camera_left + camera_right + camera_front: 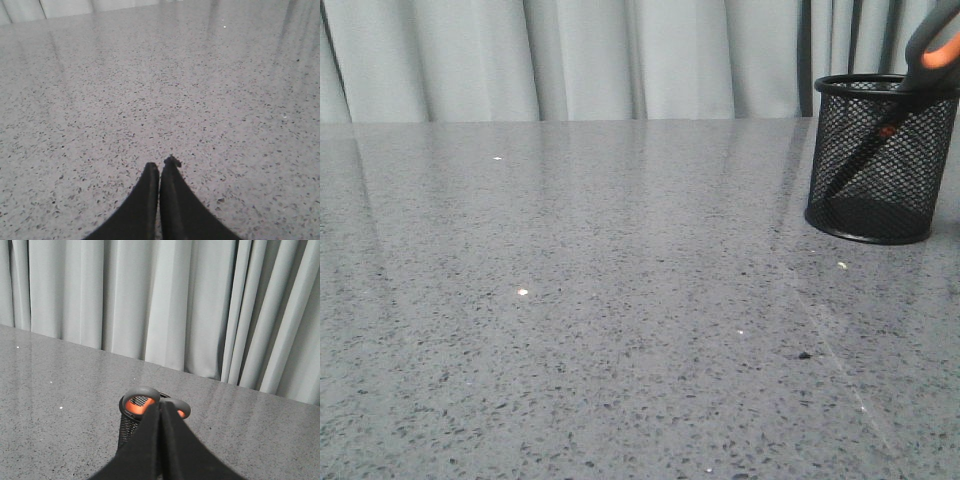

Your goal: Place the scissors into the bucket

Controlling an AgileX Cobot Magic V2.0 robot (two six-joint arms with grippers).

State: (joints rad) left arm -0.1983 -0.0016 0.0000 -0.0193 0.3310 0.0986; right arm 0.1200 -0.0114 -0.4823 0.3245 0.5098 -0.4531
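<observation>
The black mesh bucket [868,200] stands at the far right of the grey table. The scissors [932,48] rest in it, blades down and leaning, with the grey, orange-lined handles sticking out above the rim. No gripper shows in the front view. In the right wrist view my right gripper [159,404] is shut and holds nothing. It is short of the bucket [128,429], and the scissors handles [141,393] show just past its tips. My left gripper [161,164] is shut and empty, low over bare table.
The speckled grey table [600,300] carries only a few small white and dark specks. A pale curtain [580,55] hangs along its far edge. The bucket stands well short of that edge and close to the right border of the front view.
</observation>
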